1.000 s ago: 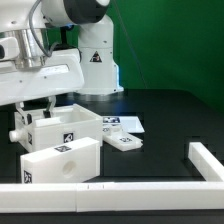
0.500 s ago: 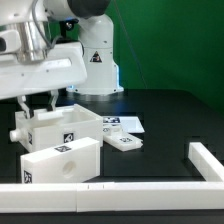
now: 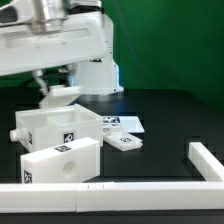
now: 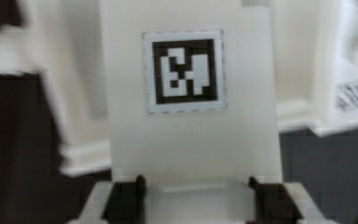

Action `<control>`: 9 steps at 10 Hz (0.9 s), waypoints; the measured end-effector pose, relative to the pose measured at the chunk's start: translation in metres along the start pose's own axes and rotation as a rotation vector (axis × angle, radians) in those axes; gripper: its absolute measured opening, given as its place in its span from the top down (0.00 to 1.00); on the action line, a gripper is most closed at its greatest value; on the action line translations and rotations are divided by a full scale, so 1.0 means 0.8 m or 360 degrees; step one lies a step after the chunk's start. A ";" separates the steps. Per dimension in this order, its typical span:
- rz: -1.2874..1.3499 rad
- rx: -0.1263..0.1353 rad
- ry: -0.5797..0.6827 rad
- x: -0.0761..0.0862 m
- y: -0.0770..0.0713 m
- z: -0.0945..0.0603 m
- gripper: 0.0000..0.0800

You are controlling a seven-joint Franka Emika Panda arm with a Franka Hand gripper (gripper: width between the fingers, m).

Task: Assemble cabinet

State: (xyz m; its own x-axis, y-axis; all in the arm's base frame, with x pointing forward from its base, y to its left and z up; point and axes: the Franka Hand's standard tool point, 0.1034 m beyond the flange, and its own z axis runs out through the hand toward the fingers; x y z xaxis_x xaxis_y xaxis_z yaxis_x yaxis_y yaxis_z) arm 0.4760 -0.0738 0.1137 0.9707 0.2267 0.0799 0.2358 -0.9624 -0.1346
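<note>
Exterior view: a black table (image 3: 170, 115) fills the scene, with a green wall (image 3: 170, 45) behind it and the white robot base (image 3: 97, 68) standing at the far side. A long low white rail (image 3: 120, 193) runs along the near edge and turns up toward the far side at the exterior view's right, fencing the work area on two sides. The flat marker board (image 3: 122, 124) lies near the middle of the table.

The cabinet parts are gathered on the exterior view's left. An open cabinet box (image 3: 68, 135) sits there, and a closed cabinet block (image 3: 60, 160) lies just in front of it, close to the rail. The gripper (image 3: 47, 88) hangs above the box's far edge, pinching a cabinet panel (image 3: 63, 96) that is clear of the table. In the wrist view the gripper (image 4: 197, 190) has its dark fingertips (image 4: 131, 188) pressed to either side of the tagged cabinet panel (image 4: 181, 120).

Right of the marker board the black surface lies bare as far as the rail's upturned end. On the left the arm's bulk crowds the space over the parts.
</note>
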 end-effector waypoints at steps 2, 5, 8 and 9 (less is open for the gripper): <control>0.0144 0.0009 -0.0007 0.036 -0.056 0.003 0.67; 0.0150 0.0008 0.0020 0.033 -0.055 0.013 0.67; 0.0443 0.0023 -0.0189 0.024 -0.114 0.011 0.67; 0.0556 0.0076 -0.0257 0.024 -0.135 0.016 0.67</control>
State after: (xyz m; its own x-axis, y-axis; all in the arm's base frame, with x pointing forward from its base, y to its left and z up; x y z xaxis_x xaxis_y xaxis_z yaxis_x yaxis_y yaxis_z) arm 0.4696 0.0361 0.1171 0.9868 -0.0894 -0.1347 -0.1121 -0.9787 -0.1722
